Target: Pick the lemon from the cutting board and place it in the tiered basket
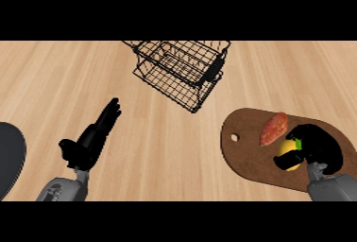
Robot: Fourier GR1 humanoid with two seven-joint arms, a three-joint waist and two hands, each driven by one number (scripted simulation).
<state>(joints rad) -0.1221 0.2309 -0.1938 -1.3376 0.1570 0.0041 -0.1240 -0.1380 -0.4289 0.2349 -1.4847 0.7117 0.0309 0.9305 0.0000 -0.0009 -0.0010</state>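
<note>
A yellow lemon [288, 150] lies on the brown cutting board [245, 156] at the right, mostly hidden by my right hand [317, 147]. That hand curls over it, thumb and fingers wrapped round its sides. An orange-red sweet potato [273, 128] rests on the board just left of the hand. The black wire tiered basket [182, 68] stands at the top centre of the wooden counter, well away from the board. My left hand [94, 134] sits at the left with fingers straight, holding nothing.
A dark grey rounded object [10, 158] pokes in at the left edge, beside my left forearm. Bare wooden counter lies between the board and the basket.
</note>
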